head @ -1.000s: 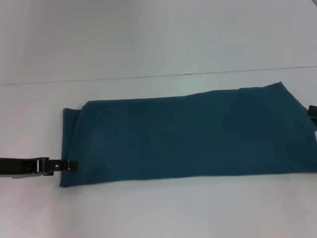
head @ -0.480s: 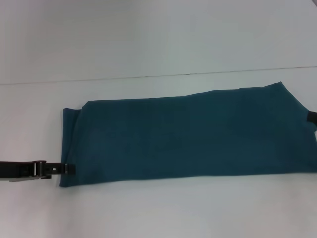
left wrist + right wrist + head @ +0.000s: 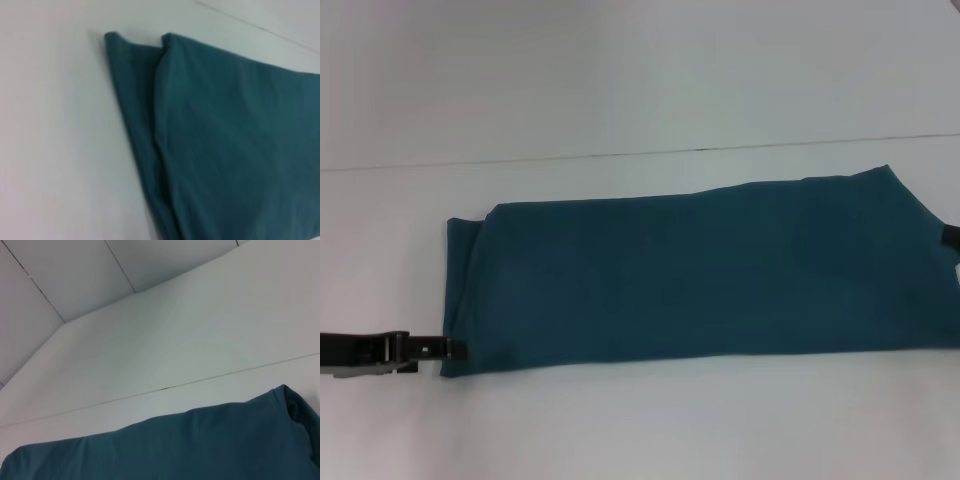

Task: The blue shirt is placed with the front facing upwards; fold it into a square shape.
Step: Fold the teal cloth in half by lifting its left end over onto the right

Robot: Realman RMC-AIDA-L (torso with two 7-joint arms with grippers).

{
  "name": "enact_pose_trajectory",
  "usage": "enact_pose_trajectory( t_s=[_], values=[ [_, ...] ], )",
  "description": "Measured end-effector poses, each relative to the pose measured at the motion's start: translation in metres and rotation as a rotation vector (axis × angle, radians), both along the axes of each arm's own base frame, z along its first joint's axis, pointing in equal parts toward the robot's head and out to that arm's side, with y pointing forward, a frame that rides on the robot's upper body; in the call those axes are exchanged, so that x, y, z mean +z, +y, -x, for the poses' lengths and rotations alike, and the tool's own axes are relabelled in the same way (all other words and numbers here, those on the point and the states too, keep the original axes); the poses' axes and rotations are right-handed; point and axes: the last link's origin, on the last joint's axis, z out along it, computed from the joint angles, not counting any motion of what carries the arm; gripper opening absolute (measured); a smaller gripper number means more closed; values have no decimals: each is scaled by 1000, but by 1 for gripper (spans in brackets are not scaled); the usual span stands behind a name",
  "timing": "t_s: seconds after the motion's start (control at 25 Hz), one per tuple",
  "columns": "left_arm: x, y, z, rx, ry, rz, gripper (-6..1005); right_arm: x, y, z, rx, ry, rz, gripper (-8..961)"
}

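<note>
The blue shirt (image 3: pixel 690 275) lies on the white table as a long folded band with its plain teal side up; no lettering or collar shows. At the band's near-left corner, my left gripper (image 3: pixel 455 348) reaches in low from the left edge of the head view, its tip at the cloth's edge. Its wrist view shows that end of the shirt (image 3: pixel 230 140) with two stacked folded layers. Only a dark bit of my right gripper (image 3: pixel 951 236) shows, at the shirt's right end. In the right wrist view the shirt (image 3: pixel 190 450) lies flat below.
The white table (image 3: pixel 620 430) runs around the shirt on the near, left and far sides. A thin dark seam (image 3: pixel 700 150) crosses behind the shirt where the tabletop meets the pale surface beyond.
My left gripper has slid slightly toward the near side along the shirt's left edge, by the near-left corner. The shirt has not moved; the right gripper has come down slightly.
</note>
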Motion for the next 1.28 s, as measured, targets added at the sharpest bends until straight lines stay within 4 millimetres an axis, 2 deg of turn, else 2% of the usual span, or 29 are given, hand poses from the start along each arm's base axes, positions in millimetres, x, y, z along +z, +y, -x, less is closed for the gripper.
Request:
enact_pose_trajectory(
  t_s=[0.52, 1.28],
  values=[
    [-20, -1, 0, 28, -24, 47, 891, 3, 3, 3, 13, -1, -13, 918],
    [-19, 6, 0, 25, 11, 38, 891, 6, 0, 0, 4, 6, -25, 918]
  ],
)
